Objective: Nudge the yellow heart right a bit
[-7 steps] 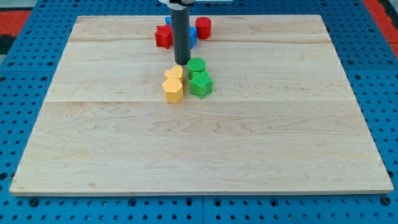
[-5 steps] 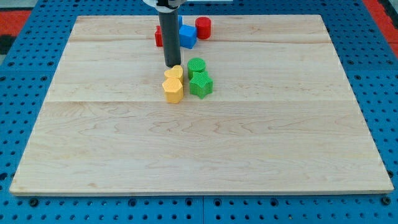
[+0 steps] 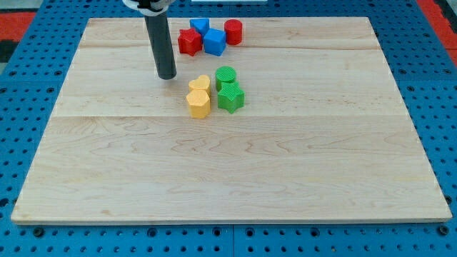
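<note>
- Nearest, the yellow hexagon (image 3: 199,104) touches the yellow heart (image 3: 200,83) just above it.
- To their right sit the ridged green star (image 3: 230,98) and green cylinder (image 3: 226,75), crowding the heart's right side.
- My tip (image 3: 167,76), a bare rod with no claw, stands left of the heart, apart.
- Farthest, the red star (image 3: 188,41), blue cube (image 3: 214,42), another blue block (image 3: 200,26) and red cylinder (image 3: 233,31) cluster on the wooden board (image 3: 235,178).

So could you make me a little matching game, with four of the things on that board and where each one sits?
Things:
1. my tip
2. yellow heart
3. red cylinder
4. green cylinder

Places:
A. right of the yellow heart, close beside it
B. near the board's top edge, rightmost of the red and blue cluster
C. left of the yellow heart, apart from it
D. just above the yellow hexagon

Pairs: 1-C, 2-D, 3-B, 4-A
</note>
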Robot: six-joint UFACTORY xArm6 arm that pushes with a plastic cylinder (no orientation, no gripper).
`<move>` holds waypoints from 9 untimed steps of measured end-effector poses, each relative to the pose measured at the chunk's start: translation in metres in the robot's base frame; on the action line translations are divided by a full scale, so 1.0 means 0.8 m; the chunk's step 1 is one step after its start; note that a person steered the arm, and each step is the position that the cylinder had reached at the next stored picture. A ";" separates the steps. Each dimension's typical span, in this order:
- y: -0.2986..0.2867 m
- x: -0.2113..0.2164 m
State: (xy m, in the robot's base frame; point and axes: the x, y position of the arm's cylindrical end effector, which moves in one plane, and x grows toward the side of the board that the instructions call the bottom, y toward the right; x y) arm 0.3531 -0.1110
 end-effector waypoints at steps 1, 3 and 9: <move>0.000 0.002; 0.000 0.030; 0.055 0.033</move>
